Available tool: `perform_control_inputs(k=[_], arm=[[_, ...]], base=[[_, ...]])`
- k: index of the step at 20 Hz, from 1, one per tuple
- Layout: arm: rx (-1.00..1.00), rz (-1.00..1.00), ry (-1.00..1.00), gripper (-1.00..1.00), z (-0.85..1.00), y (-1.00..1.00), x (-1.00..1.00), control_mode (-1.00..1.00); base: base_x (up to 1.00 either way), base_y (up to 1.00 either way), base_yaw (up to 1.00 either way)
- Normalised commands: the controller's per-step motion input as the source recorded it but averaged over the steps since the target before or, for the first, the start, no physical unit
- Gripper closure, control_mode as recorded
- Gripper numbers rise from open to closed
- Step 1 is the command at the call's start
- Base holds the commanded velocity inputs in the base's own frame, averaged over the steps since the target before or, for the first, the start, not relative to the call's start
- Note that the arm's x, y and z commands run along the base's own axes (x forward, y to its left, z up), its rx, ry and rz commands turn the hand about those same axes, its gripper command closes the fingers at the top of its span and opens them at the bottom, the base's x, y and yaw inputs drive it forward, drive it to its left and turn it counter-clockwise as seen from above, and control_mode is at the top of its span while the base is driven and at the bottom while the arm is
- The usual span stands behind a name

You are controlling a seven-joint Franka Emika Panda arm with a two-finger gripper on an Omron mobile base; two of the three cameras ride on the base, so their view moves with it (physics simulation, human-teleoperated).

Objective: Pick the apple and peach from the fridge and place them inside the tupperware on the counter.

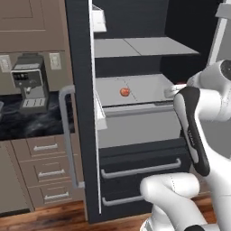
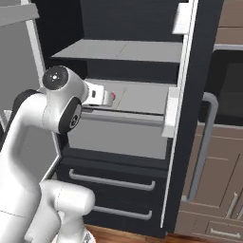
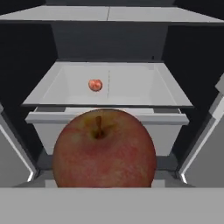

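The apple (image 3: 104, 148), dark red-brown with a stem, sits large and close in the hand view and hides the fingertips. It hangs in front of the open fridge (image 1: 81, 90), level with the middle shelf. My gripper (image 2: 108, 97) is shut on it, and a sliver of the apple (image 2: 113, 98) shows at the hand's tip. The peach (image 1: 125, 92), bright orange-red, rests alone on the pale middle shelf (image 3: 131, 83), further back and to the left; it is the small peach (image 3: 95, 85) in the hand view. The tupperware is almost out of view, just a sliver of its edge showing at the far left of the left base view.
The fridge door (image 2: 199, 95) stands open with its curved grey handle (image 1: 66, 135). A pale drawer front (image 3: 105, 118) lies just below the shelf. A coffee machine (image 1: 29, 83) stands on the black counter (image 1: 27, 122) left of the fridge.
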Motion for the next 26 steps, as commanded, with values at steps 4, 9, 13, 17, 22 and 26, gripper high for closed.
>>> perform_control_inputs(k=[4,9,13,17,22,26], arm=[[0.0,0.0,0.0,1.0,0.0,0.0,0.0,1.0],[0.0,0.0,0.0,1.0,0.0,0.0,0.0,1.0],[0.0,0.0,0.0,1.0,0.0,0.0,0.0,1.0],[0.0,0.0,0.0,1.0,0.0,0.0,0.0,1.0],[0.0,0.0,0.0,1.0,0.0,0.0,0.0,1.0],[0.0,0.0,0.0,1.0,0.0,0.0,0.0,1.0]], base=[[-0.78,0.28,0.0],[-0.22,0.86,0.0],[-0.18,1.0,0.0],[-0.2,1.0,0.0],[-0.02,1.0,0.0],[0.0,1.0,0.0]])
